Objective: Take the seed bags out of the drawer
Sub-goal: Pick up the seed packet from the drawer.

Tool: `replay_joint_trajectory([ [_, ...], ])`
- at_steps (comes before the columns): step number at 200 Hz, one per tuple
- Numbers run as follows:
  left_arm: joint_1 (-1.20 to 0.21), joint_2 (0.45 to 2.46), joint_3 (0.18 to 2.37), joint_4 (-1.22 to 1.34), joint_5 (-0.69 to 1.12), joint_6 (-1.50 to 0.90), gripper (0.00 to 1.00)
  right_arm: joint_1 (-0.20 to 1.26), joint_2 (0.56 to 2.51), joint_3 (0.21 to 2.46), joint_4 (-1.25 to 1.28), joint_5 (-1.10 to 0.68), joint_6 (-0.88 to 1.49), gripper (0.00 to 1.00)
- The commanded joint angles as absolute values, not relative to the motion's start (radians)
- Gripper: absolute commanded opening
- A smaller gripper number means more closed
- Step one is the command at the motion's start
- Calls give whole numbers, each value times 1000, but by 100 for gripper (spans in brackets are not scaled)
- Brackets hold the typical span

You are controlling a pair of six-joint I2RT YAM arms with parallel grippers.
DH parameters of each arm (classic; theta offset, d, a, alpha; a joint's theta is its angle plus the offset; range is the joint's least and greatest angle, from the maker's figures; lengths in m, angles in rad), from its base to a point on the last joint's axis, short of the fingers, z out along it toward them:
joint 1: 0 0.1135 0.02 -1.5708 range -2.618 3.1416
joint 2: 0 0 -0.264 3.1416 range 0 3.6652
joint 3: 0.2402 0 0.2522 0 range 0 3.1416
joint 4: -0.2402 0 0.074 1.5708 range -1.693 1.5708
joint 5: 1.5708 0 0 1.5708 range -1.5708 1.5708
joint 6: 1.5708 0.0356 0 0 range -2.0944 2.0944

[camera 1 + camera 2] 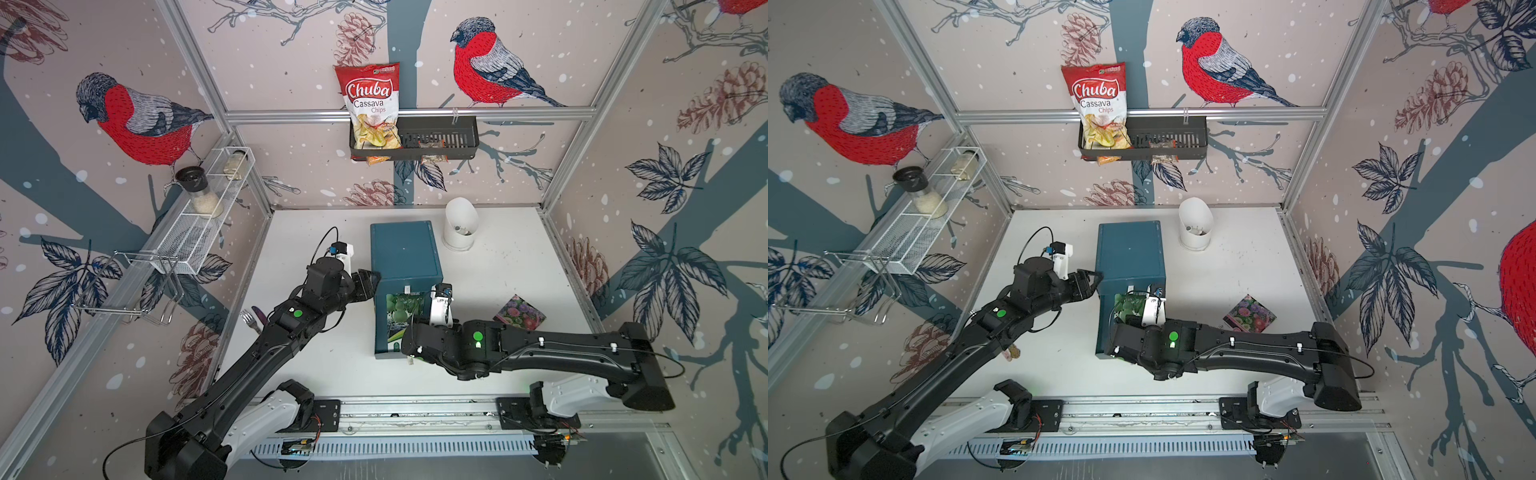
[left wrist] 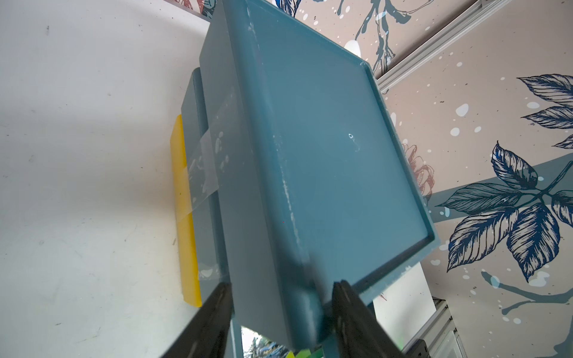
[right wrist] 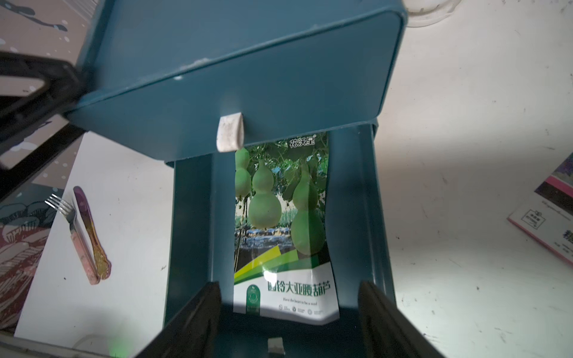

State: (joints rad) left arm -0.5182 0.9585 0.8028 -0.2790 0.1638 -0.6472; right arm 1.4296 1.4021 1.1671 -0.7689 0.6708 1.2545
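Our right gripper (image 3: pixel 288 286) has its fingers (image 3: pixel 198 313) spread wide and empty, hovering over the near end of the pulled-out drawer (image 3: pixel 192 217). Between them and just ahead, the green-gourd packet (image 3: pixel 279 223) lies flat on the drawer floor. Its far end reaches the front of the blue cabinet (image 3: pixel 248 62), right by a small white tab (image 3: pixel 230 131). Out past these fingers on the right arm's own side, well clear of the drawer, the flower packet (image 1: pixel 519 312) lies on the white table (image 1: pixel 498 257). On the opposite side of the fingers, a fork (image 3: pixel 62 214) and a purple knife (image 3: pixel 90 229) lie side by side on the table, touching. Our left gripper (image 2: pixel 283 283) has its fingers (image 2: pixel 214 313) apart, straddling a top corner of the cabinet; we cannot tell whether the pads touch it. Beyond those fingers, low along the cabinet's side, a yellow strip (image 2: pixel 183 201) sits partly under clear tape (image 2: pixel 204 167).
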Motion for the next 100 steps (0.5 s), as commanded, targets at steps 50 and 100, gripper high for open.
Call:
replay_joint_trajectory([
  [50, -514, 877, 819, -374, 176, -641, 59, 1359, 1463, 1155, -666, 569, 1183, 75],
  [100, -514, 867, 823, -363, 240, -671, 59, 1332, 1473, 1142, -640, 538, 1175, 74],
])
